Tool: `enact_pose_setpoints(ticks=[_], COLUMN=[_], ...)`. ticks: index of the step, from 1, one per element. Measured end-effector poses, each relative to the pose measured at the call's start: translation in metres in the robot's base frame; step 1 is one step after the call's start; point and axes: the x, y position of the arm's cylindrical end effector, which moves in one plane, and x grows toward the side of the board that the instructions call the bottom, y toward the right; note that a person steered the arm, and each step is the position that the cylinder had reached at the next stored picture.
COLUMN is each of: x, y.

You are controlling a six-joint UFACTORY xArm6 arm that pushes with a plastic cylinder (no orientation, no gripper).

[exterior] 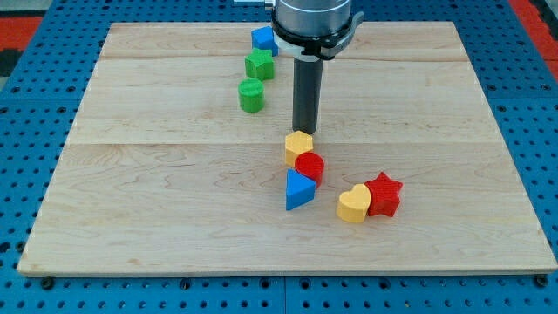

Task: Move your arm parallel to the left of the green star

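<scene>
While my tip (304,133) sits just above the yellow hexagon block (298,146) near the table's middle, the green star (259,64) lies well apart from it, up toward the view's top and slightly to the view's left. No hand is fitted: the arm ends in a plain rod, so there is nothing to spread or press together.

Layout noted. Blue block (263,38) touches or nearly touches the green star at its upper right. Green cylinder (251,95) stands just below the star. Below the tip, the yellow hexagon, red cylinder (309,166) and blue triangular block (299,189) form a tight cluster; yellow heart (354,205) and red star (383,194) touch each other further to the view's right.

Judgement on the step: the goal spot is the bare wood to the view's left of the green star, level with it. A straight line there would likely cross the green cylinder or the star itself. Better to swing left first, below the cylinder, then rise to the star's height and stop short of contact.

Room: the table (157,174) is open across its whole left portion, with ample margin before the left edge. The tip should lift away from the yellow hexagon without nudging it.
</scene>
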Motion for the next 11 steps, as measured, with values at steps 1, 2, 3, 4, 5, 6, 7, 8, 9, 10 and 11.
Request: enact_pose_setpoints(ticks=[1,2,3,4,5,6,7,8,9,10,11], x=[-0.004,-0.005,-0.033,-0.038,-0.015,-0.014,-0.025,-0.016,-0.015,-0.031,-0.081], y=[0.004,0.006,-0.008,-0.009,-0.016,-0.045,-0.108,-0.149,-0.175,-0.254,-0.315])
